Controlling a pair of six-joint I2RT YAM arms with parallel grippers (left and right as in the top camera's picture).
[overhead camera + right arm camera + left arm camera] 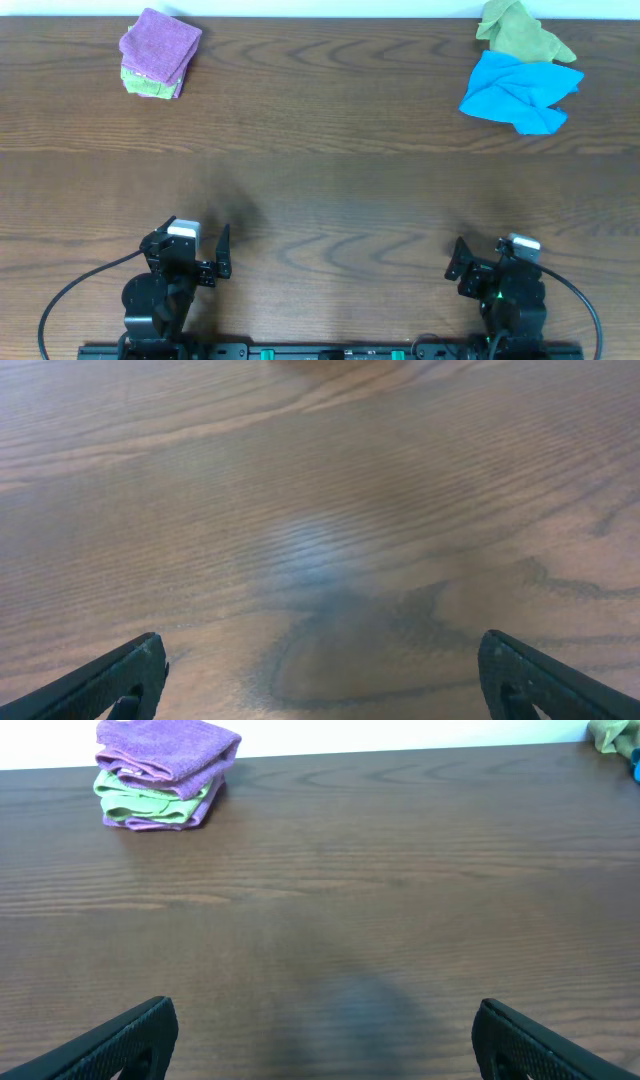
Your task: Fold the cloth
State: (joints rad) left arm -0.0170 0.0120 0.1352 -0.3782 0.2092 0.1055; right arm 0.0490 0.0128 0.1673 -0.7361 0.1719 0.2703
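The crumpled bright sky-blue fabric cloth (520, 92) is found at the far right of the dark wood-grain table (320, 170), touched along its far edge by a rumpled olive-green cloth (522, 32). It is bunched, its longer extent running roughly left to right. The right gripper (322, 645) is seen spread wide with nothing between its fingers, as is the left gripper (325, 1015); both are held at the near edge, well apart from the cloth. The cloth lies almost straight ahead of the right arm, which is therefore judged the nearer.
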